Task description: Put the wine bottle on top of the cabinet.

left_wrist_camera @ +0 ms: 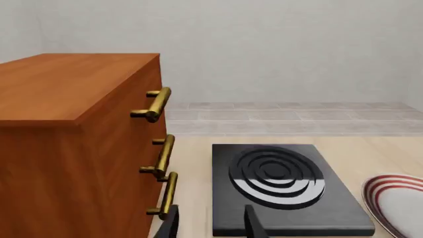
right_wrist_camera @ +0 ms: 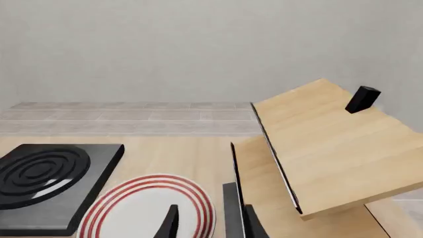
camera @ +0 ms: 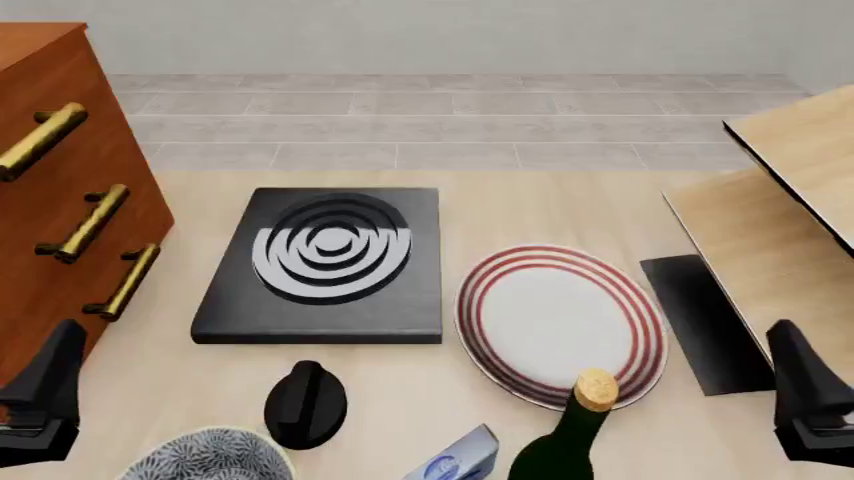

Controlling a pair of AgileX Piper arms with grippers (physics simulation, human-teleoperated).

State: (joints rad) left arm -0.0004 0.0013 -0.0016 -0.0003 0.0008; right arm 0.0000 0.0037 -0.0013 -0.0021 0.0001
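Green glass, the wine bottle (camera: 567,445) stood near the worktop's (camera: 534,200) front edge, beside the striped plate (camera: 561,320), well apart from the cabinet (camera: 54,200), while both hands (left_wrist_camera: 211,223) (right_wrist_camera: 208,223) hovered with fingers apart, gripping nothing.

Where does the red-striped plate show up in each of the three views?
Front view: plate right of centre, beside the wine bottle.
Left wrist view: only its rim at the lower right edge.
Right wrist view: bottom centre-left.
Shared landmark: the black burner next to it.
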